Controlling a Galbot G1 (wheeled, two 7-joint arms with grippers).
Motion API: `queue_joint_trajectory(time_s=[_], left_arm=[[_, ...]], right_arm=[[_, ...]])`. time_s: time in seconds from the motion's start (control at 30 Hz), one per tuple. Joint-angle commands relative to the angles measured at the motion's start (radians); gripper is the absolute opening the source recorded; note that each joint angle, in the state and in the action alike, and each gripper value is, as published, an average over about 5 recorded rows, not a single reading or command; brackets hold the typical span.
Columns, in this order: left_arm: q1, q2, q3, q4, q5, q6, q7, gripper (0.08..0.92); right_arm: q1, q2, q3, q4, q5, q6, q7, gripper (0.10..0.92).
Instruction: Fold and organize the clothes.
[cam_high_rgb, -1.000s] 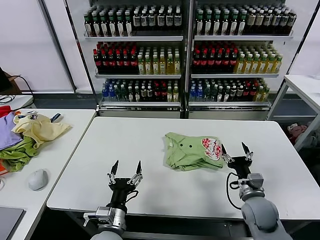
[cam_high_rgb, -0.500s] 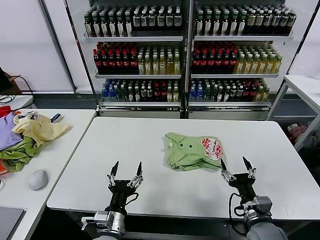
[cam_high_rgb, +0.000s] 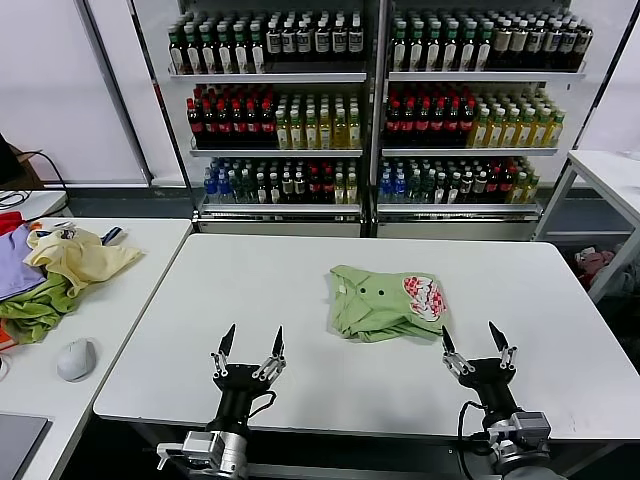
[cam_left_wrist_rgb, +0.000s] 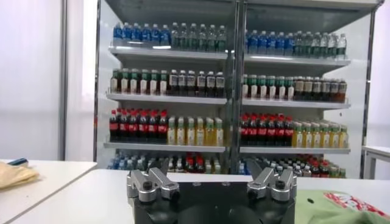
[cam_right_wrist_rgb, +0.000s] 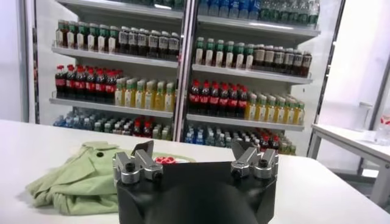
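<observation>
Rumpled soft cotton T-shirt (cam_high_rgb: 385, 301)

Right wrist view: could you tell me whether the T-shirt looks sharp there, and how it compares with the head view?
Right wrist view: the T-shirt is soft, its print hidden behind the right gripper. Head view: evenly lit, the folds and print crisp, shadow faint.

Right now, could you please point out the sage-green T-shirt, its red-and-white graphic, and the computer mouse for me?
sage-green T-shirt (cam_high_rgb: 365, 300): head view, on the plain green fabric left of the print.
red-and-white graphic (cam_high_rgb: 423, 294): head view, middle of the print.
computer mouse (cam_high_rgb: 76, 358): head view, top of its shell.
</observation>
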Motion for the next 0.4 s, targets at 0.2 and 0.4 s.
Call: queue_joint_trajectory(time_s=[0.2,0.4], left_arm=[[0.026,0.002,0.001,-0.036,0.016,0.001,0.003,0.823],[0.034,0.003,0.0,-0.042,0.019,0.001,0.003,0.823]], right_arm=[[-0.035,0.01,0.012,0.045,-0.018,-0.003,0.013,0.823],[-0.028,0.013,0.006,0.039,-0.02,-0.005,0.012,0.823]])
